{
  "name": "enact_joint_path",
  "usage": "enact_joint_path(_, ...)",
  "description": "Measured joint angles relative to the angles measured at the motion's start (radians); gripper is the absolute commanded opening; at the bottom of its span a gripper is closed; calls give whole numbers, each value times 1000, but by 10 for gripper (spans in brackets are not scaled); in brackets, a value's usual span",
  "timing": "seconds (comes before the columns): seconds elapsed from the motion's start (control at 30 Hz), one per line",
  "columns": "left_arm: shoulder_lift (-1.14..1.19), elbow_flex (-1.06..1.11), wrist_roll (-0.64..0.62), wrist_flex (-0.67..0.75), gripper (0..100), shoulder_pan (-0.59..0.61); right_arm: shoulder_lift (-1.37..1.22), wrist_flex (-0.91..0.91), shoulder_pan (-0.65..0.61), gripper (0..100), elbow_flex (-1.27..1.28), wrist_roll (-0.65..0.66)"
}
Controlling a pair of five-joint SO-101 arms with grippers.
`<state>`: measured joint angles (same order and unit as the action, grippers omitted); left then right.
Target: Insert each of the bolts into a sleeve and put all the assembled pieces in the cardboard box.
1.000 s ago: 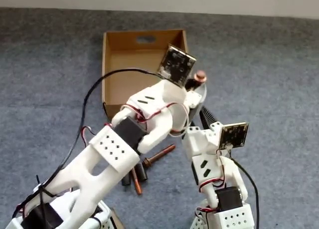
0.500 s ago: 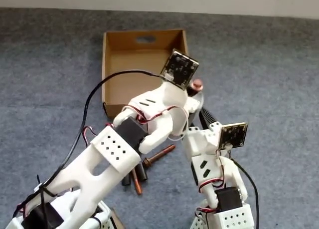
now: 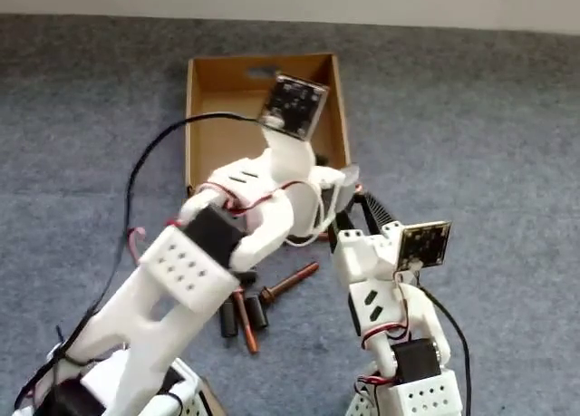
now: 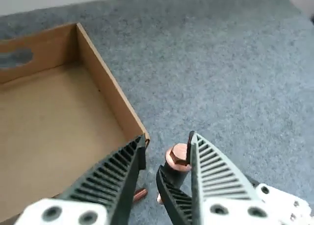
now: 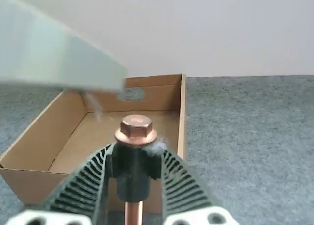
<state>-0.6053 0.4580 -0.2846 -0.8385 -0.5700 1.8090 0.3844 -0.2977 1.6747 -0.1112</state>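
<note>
Both arms [image 3: 181, 280] are white plastic with perforated housings; black servos [image 3: 215, 232]; red and black cables [image 3: 133, 178]; ribbed black gripper fingers [image 4: 115, 173].

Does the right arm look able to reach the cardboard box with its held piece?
Probably not yet: the right gripper is shut on the sleeved bolt near the corner of the cardboard box, but the open left gripper is still drawing away from its head.
</note>
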Motion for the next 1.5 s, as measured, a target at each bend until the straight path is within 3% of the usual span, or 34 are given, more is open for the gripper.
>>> enact_joint_path(0.1,-87,0,0,-21,143,34,0,0,0,7,0,0)
enact_joint_path(0.23,-178,0,0,-121,0,152,0,0,0,7,0,0)
enact_joint_path(0.33,-189,40,11,-201,27,299,0,0,0,7,0,0)
enact_joint_path(0.43,-173,175,101,-207,27,462,0,0,0,7,0,0)
enact_joint_path(0.53,-147,342,236,-163,29,594,0,6,0,7,0,0)
enact_joint_path(0.7,-133,623,362,74,27,778,0,103,0,9,0,0)
enact_joint_path(0.83,-133,802,365,290,27,799,0,130,0,9,0,0)
enact_joint_path(1.0,-133,901,365,442,27,799,0,135,0,9,0,15)
enact_joint_path(1.13,-133,918,365,476,30,799,0,230,0,9,-15,135)
enact_joint_path(1.5,-132,947,367,471,30,799,-5,474,0,9,-394,166)
